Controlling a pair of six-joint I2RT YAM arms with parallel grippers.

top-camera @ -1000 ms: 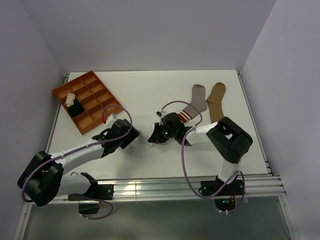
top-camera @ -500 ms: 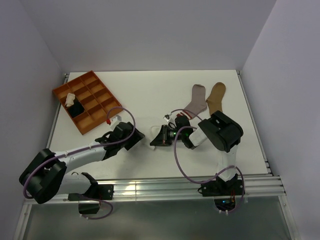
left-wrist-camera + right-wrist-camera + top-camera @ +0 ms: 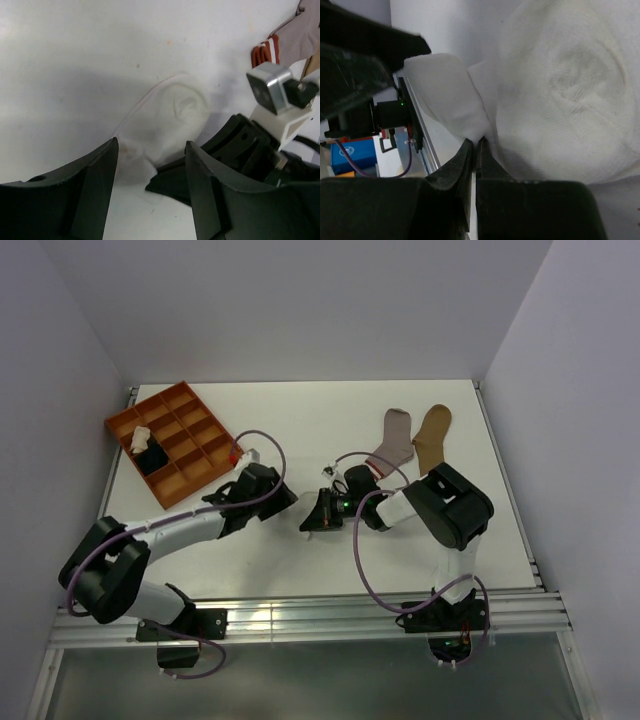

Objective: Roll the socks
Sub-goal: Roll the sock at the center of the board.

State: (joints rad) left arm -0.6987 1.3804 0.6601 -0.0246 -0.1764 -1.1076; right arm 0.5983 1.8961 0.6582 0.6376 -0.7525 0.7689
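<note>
**A:** Where's the danger right now?

**B:** It's all in that pinch. The right gripper (image 3: pixel 475 143) is clamped fully closed on one thin fold at the edge of the white sock (image 3: pixel 560 85), at lower centre of its wrist view. Tug hard and I'd say the fold slips free and any roll goes slack.

**A:** And the other arm?

**B:** The left gripper (image 3: pixel 151 146) hangs over the same sock, jaws moderately apart, a finger either side of the sock's near end. There's nothing in it, and I can't tell whether the pads touch cloth. Close off-centre and it may catch a single layer. It could also knock the right arm's fingers, which sit just beside it at lower right of the left wrist view.

**A:** Where's the sock on the table (image 3: pixel 280 415)?

**B:** Middle of the overhead frame, lying between the two grippers. The grey sock (image 3: pixel 392 443) with its red-striped cuff and the tan sock (image 3: pixel 433 438) lie up and to the right. The grey cuff is very near the right arm, so a careless sweep could drag it.

**A:** And the tray?

**B:** The orange tray (image 3: pixel 186 414) is at upper left, with a black sock (image 3: pixel 152 458) and a pale sock (image 3: pixel 140 435) in its compartments, well apart from the action.
</note>
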